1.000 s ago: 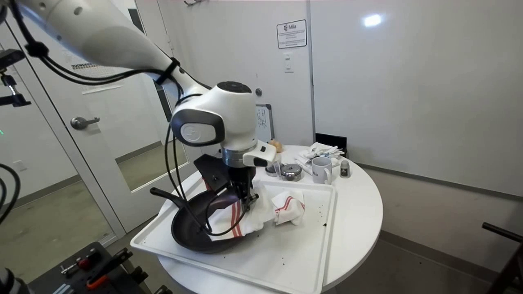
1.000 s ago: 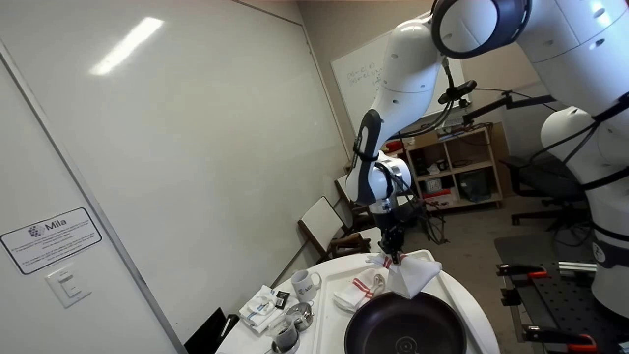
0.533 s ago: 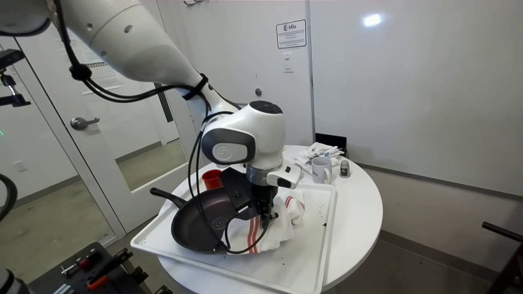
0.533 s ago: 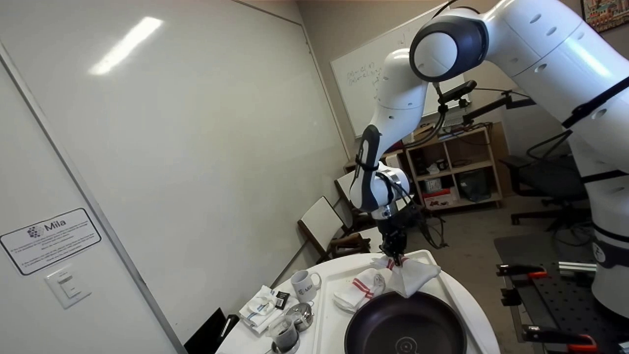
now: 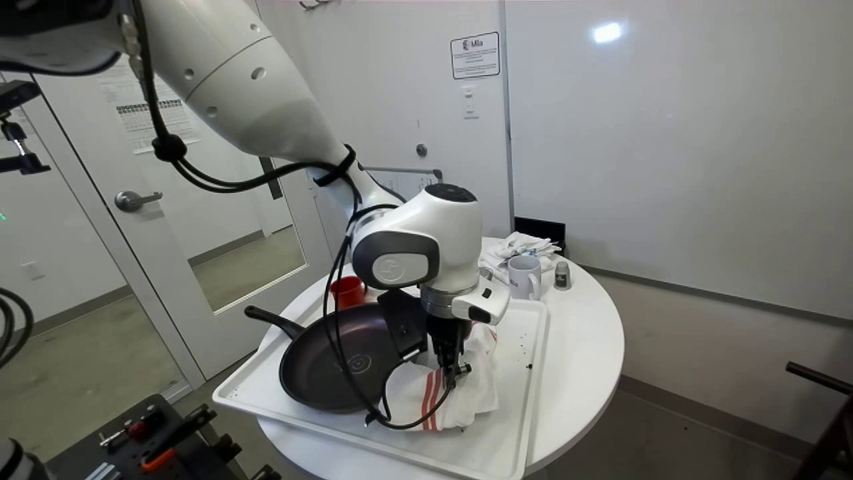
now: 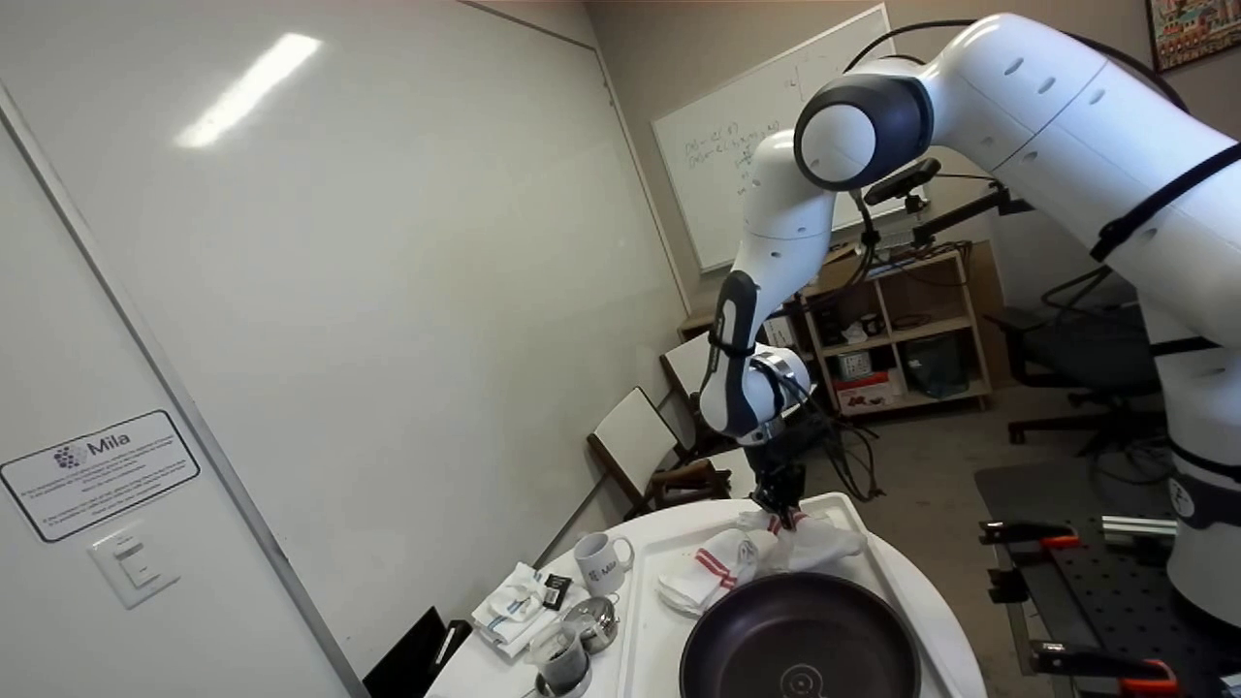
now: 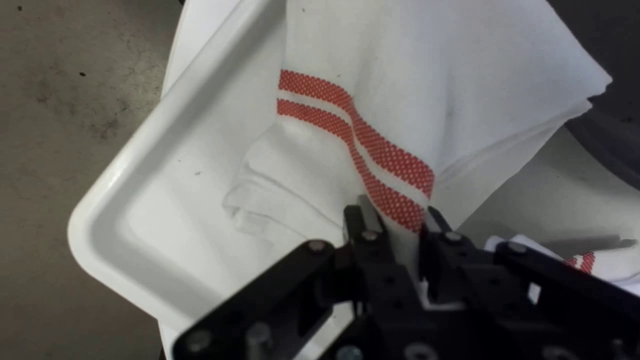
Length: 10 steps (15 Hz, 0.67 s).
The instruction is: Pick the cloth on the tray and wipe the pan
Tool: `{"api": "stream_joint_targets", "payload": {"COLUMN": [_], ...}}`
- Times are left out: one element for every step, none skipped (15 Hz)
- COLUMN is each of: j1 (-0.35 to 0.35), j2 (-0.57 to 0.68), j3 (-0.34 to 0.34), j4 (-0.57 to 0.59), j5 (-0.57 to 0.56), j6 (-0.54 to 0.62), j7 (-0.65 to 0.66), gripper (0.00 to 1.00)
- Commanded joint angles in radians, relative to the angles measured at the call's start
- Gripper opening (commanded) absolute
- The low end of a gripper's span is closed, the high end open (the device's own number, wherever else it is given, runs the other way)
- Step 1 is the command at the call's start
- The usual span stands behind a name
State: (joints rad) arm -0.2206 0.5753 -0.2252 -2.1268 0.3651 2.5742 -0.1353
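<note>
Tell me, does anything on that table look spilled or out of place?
Yes. Dark specks dot the white tray, standing out like crumbs, though I can't tell what they are. The tray also looks ill-placed: one corner juts past the edge of the round table.

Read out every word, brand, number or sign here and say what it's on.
"Mila": wall sign; its finer lines are too small to read.
"Mila": white mug.
Too small or blurred: handwriting on the far whiteboard and smaller board; any print on the posted sheet, framed picture, shelf box, small container; the round mark in the pan.
</note>
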Motion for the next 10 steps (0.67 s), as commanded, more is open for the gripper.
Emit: {"api": "stream_joint_targets", "payload": {"j1": [-0.015,-0.017,-0.015,-0.014,-0.014,-0.013,-0.018,-0.019,-0.025,-0.036], "j2": [0.058,0.069,0.08,0.094,0.106,0.119,0.129,0.136,0.144,0.15], "j3": [0.019,0.021,0.016,0.013,0.012,0.009,0.011,0.011,0.016,0.026], "j4": [0.048,0.055,0.062,0.066,0.073,0.08,0.086,0.09,0.096,0.1], "j5": [-0.074,-0.084,-0.096,-0.106,-0.115,-0.123,-0.127,-0.132,-0.133,-0.129], "j6": [0.015,0.018,0.019,0.029,0.032,0.04,0.044,0.047,0.051,0.059], "j7": [0.1,0.115,0.132,0.147,0.158,0.171,0.176,0.184,0.182,0.17], "gripper": [0.1,0.1,0.1,0.1,0.1,0.1,0.1,0.1,0.1,0.13]}}
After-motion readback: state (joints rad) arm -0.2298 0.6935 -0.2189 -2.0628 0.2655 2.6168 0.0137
